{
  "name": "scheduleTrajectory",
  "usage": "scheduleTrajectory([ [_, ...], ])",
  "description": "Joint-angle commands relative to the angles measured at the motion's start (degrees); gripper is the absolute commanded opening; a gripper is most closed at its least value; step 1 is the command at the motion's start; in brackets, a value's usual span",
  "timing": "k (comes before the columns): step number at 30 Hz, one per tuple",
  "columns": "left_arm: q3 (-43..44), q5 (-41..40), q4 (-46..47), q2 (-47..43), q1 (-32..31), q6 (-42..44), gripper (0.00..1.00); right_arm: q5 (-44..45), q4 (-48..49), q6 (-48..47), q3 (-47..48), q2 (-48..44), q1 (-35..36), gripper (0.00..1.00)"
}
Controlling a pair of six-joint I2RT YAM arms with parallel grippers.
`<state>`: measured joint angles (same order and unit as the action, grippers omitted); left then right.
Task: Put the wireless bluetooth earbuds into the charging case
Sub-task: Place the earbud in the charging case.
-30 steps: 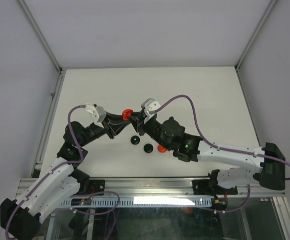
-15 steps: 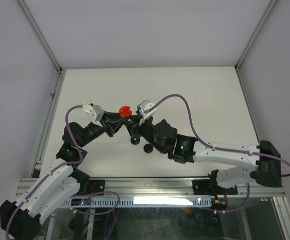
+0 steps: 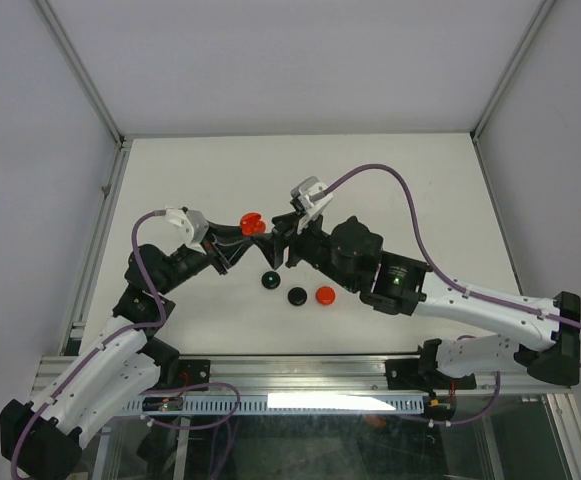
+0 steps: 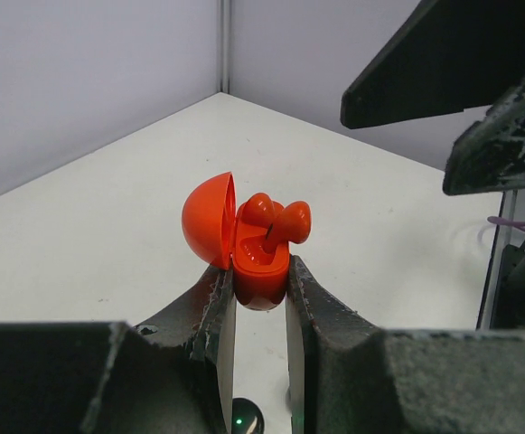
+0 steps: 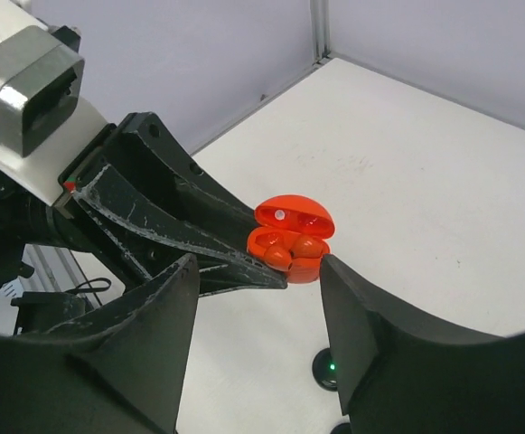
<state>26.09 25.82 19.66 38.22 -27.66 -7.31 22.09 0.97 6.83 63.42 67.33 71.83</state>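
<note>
My left gripper (image 3: 244, 234) is shut on the base of a red charging case (image 3: 251, 222) and holds it above the table with the lid open. In the left wrist view the case (image 4: 260, 264) sits between my fingertips, lid (image 4: 206, 221) tipped back left, and two red earbuds (image 4: 285, 221) stick up out of it. In the right wrist view the case (image 5: 291, 237) with the earbuds (image 5: 300, 250) shows just ahead. My right gripper (image 5: 257, 271) is open and empty, its right fingertip close beside the case. It shows in the top view (image 3: 282, 238), right of the case.
Two black discs (image 3: 269, 281) (image 3: 297, 296) and one red disc (image 3: 324, 295) lie on the white table (image 3: 420, 190) below the grippers. One black disc with a green light shows in both wrist views (image 4: 246, 418) (image 5: 327, 369). Metal frame posts border the table.
My right arm swung left over the discs half a second ago, then drew back to the right; the red disc shows again. The left gripper and case barely moved.
</note>
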Motion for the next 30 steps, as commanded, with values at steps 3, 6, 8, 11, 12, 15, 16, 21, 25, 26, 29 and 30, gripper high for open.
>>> scheduleTrajectory([
  [3, 1.09, 4.42, 4.08, 0.73, 0.30, -0.99, 0.00, -11.02, -3.92, 5.43, 3.32, -0.13, -5.64, 0.59],
  [6, 1.00, 5.44, 4.54, 0.95, 0.24, -1.12, 0.00, -14.18, -4.35, 6.91, 3.71, 0.45, -7.25, 0.58],
  [8, 1.07, 6.28, 4.89, 1.22, 0.25, -1.12, 0.00, -16.29, -4.42, 7.51, 3.86, 1.00, -8.01, 0.58],
  [11, 1.20, 7.07, 5.12, 1.63, 0.24, -1.43, 0.00, -18.61, -4.99, 8.29, 4.29, 1.80, -8.77, 0.57],
  [12, 1.16, 7.13, 5.17, 1.63, 0.24, -1.46, 0.00, -19.12, -4.97, 8.43, 4.34, 1.93, -8.88, 0.56],
  [15, 1.16, 7.13, 5.12, 1.77, 0.24, -1.44, 0.00, -20.32, -4.93, 8.99, 4.43, 2.12, -9.07, 0.55],
  [16, 1.16, 7.06, 5.15, 1.77, 0.24, -1.44, 0.00, -20.53, -4.93, 9.10, 4.51, 2.12, -9.12, 0.54],
  [21, 1.17, 7.05, 5.14, 2.02, 0.24, -1.48, 0.00, -21.49, -5.10, 9.63, 4.59, 2.03, -9.25, 0.53],
  [25, 1.21, 6.92, 5.12, 2.10, 0.26, -1.62, 0.00, -22.07, -5.26, 10.16, 4.74, 1.97, -9.34, 0.52],
  [26, 1.21, 6.95, 5.12, 2.10, 0.27, -1.62, 0.00, -22.19, -5.47, 10.26, 4.84, 2.02, -9.39, 0.51],
  [29, 1.19, 6.77, 5.17, 2.12, 0.24, -1.64, 0.00, -22.88, -6.12, 10.53, 5.18, 2.19, -9.43, 0.51],
  [30, 1.16, 6.74, 5.13, 2.08, 0.24, -1.59, 0.00, -23.19, -6.27, 10.61, 5.30, 2.19, -9.40, 0.51],
])
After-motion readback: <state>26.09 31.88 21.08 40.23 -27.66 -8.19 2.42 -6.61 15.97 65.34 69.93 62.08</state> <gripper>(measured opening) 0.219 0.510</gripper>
